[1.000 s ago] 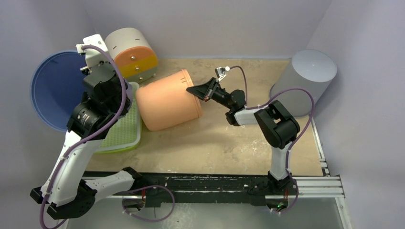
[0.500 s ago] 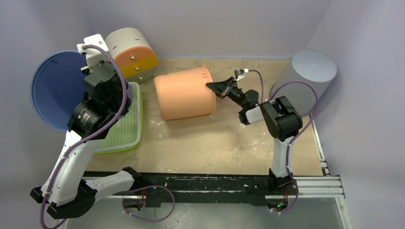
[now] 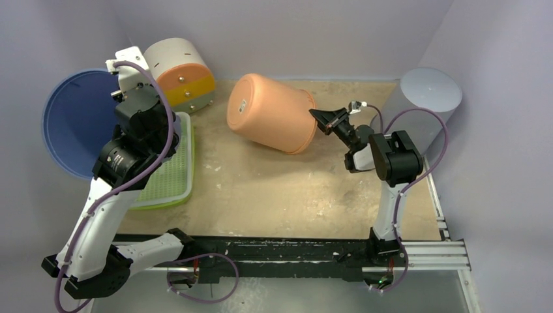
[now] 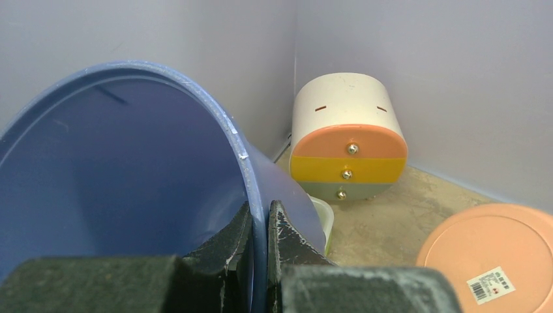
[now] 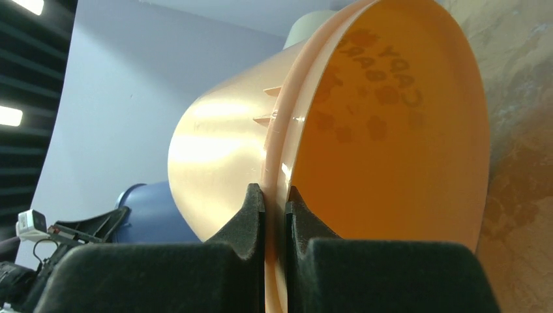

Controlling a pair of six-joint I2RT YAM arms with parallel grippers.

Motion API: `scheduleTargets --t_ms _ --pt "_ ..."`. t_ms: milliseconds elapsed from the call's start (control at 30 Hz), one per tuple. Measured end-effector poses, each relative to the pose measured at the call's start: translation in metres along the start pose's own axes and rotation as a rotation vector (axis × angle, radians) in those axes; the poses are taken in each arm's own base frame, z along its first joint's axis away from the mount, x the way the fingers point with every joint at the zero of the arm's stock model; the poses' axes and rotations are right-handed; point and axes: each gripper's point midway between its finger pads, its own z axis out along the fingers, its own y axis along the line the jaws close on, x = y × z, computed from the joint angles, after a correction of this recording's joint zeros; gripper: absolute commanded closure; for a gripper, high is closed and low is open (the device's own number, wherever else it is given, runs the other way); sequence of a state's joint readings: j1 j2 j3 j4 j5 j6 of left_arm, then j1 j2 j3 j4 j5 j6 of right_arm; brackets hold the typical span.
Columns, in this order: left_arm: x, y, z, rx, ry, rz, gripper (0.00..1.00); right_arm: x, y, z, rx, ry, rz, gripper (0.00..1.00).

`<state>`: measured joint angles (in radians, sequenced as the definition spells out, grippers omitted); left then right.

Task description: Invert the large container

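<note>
Right wrist view shows you the right gripper [image 5: 274, 195] closed on the thin rim of the orange container [image 5: 365, 130], one finger inside and one outside. The container is tilted at the back middle of the table [image 3: 293, 195], its bottom turned up and to the left, its mouth toward the gripper. I judge it to be light, hollow plastic, stiff but smooth, so it may swing around the pinch; hold it at the rim and lower it slowly. The left gripper [image 4: 261, 218] is clamped on the rim of the blue container [image 4: 124, 163]. You have one orange container, one blue container, one grey bin [image 3: 424, 98], one drawer unit [image 3: 179, 72] and one green tray [image 3: 171, 173].
</note>
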<state>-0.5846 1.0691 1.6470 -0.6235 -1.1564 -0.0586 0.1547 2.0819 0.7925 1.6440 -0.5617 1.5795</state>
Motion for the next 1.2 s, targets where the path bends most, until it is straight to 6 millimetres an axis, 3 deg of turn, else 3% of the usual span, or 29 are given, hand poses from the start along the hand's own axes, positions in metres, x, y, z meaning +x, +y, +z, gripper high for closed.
scheduleTargets --t_ms 233,367,533,667,1200 --pt "0.004 -0.002 0.001 0.0 0.004 0.009 1.0 -0.009 -0.026 -0.004 0.052 -0.042 0.036 0.9" --pt "0.007 -0.004 0.002 0.001 0.008 0.017 1.0 -0.008 -0.053 -0.01 0.105 -0.049 0.078 0.88" --pt "0.009 -0.005 0.002 0.003 0.009 0.02 1.0 0.016 -0.099 -0.031 0.212 0.001 0.109 0.86" --pt "0.011 -0.007 0.003 0.005 0.011 0.024 1.0 0.04 -0.119 -0.044 0.261 0.062 0.091 0.83" --pt "0.018 -0.02 0.007 0.028 0.02 0.04 1.0 0.044 -0.116 -0.05 0.27 0.064 0.051 0.69"
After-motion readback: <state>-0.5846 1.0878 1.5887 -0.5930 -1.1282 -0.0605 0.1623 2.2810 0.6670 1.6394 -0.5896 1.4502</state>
